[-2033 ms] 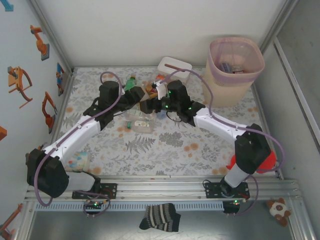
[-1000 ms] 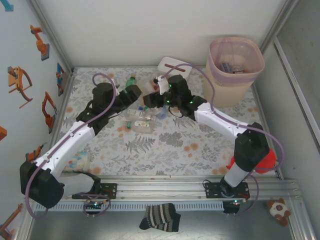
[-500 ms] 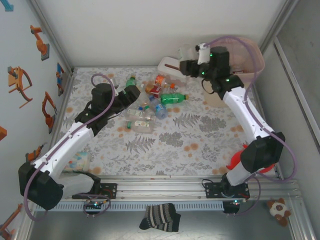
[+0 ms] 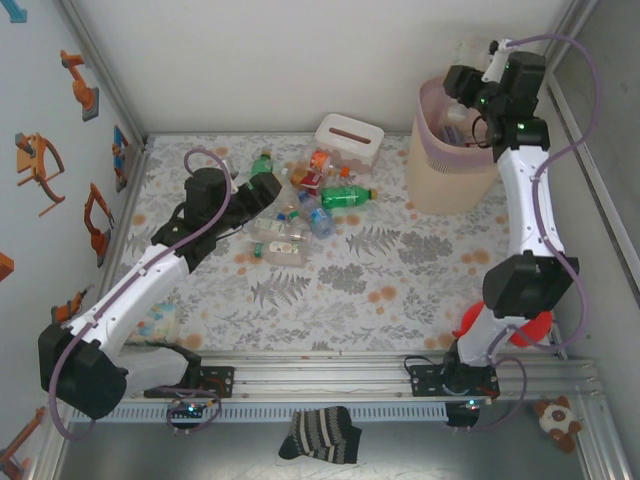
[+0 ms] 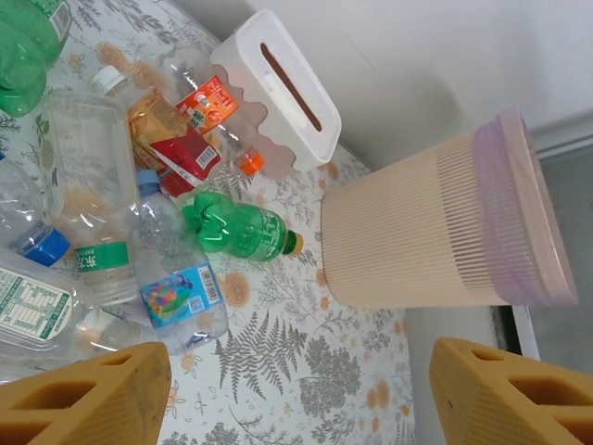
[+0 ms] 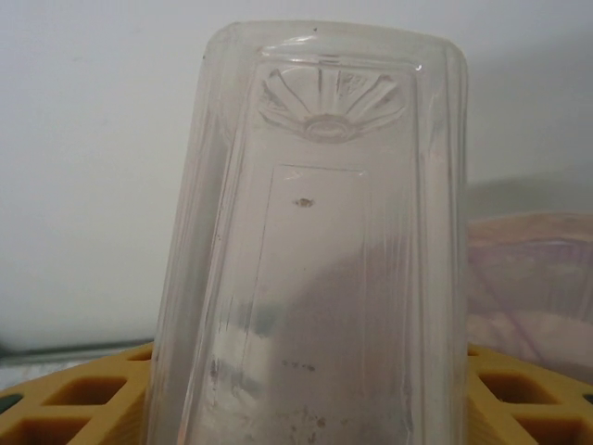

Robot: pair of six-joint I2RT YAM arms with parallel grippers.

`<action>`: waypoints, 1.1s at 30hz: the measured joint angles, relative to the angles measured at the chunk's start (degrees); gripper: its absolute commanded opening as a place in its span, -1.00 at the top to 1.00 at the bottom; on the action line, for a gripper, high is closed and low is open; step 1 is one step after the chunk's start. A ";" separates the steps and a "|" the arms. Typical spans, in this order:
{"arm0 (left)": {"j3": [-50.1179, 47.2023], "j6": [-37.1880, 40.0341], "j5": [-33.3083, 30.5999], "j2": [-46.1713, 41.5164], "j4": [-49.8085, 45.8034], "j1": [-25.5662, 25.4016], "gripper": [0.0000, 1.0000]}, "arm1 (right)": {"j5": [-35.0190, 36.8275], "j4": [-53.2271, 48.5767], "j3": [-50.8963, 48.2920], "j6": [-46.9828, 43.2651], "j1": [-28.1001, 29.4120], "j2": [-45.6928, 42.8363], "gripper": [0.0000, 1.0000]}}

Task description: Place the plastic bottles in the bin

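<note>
The right gripper (image 6: pixel 306 394) clamps a clear bottle (image 6: pixel 315 232) between its orange fingers (image 6: pixel 88 399), the bottle's base pointing away from the wrist. It is held high by the far rim of the bin (image 4: pixel 432 105). The step in hand looks like the drop: the next move calls for bringing the bottle squarely over the mouth, then parting the jaws. The back wall and the side panel stand close, leaving little room to swing. Across the table (image 4: pixel 400 270), the left gripper (image 5: pixel 296 399) hangs open and empty near the loose bottles (image 4: pixel 305 205), heaped beside a white box (image 4: pixel 350 135). Bare tabletop lies between heap and bin.
</note>
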 measured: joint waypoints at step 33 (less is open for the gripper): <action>-2.93 -0.85 -0.74 -0.68 -0.55 0.00 -0.48 | 40.96 -7.17 15.89 56.96 4.94 26.56 -0.27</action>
